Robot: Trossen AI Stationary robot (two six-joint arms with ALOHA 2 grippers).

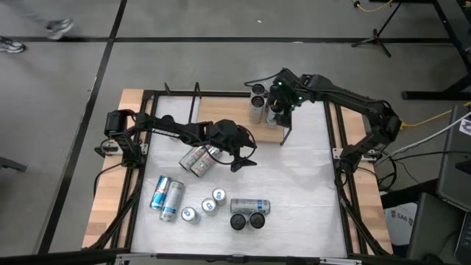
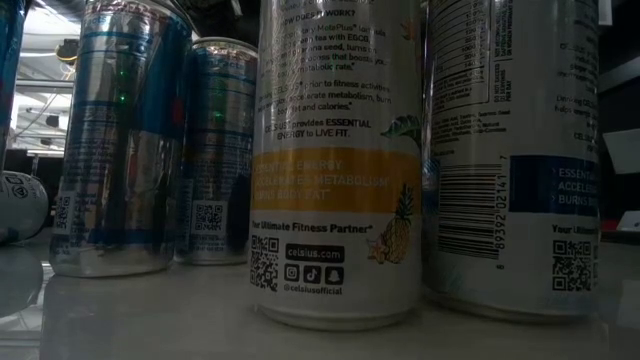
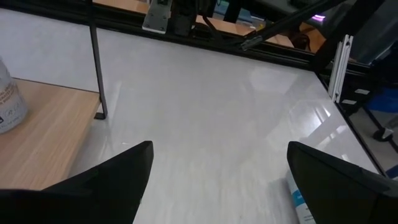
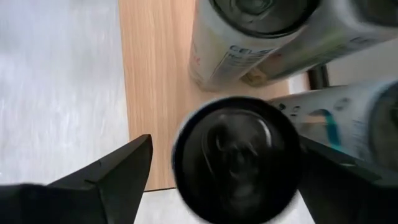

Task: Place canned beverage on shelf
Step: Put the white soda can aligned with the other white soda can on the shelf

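- White desk (image 1: 294,199) fills the middle of the high view inside a black frame, with grey floor around it.
- Nearest the bottom edge of that view, a cluster of loose cans (image 1: 210,206) lies and stands at lower centre.
- Above them, left of centre, the left pincer (image 1: 239,154) hangs with its fingers spread wide and nothing between them, just right of two lying cans (image 1: 197,158).
- Farther up, at upper centre, the shelf (image 1: 228,118) sits on the desk, a wooden board in black rods.
- On its right end stand upright cans (image 1: 257,107).
- Right pincer (image 1: 276,110) is over that end; in the right wrist view its fingers are spread either side of a dark-topped can (image 4: 236,158) on the board, without visibly touching it.
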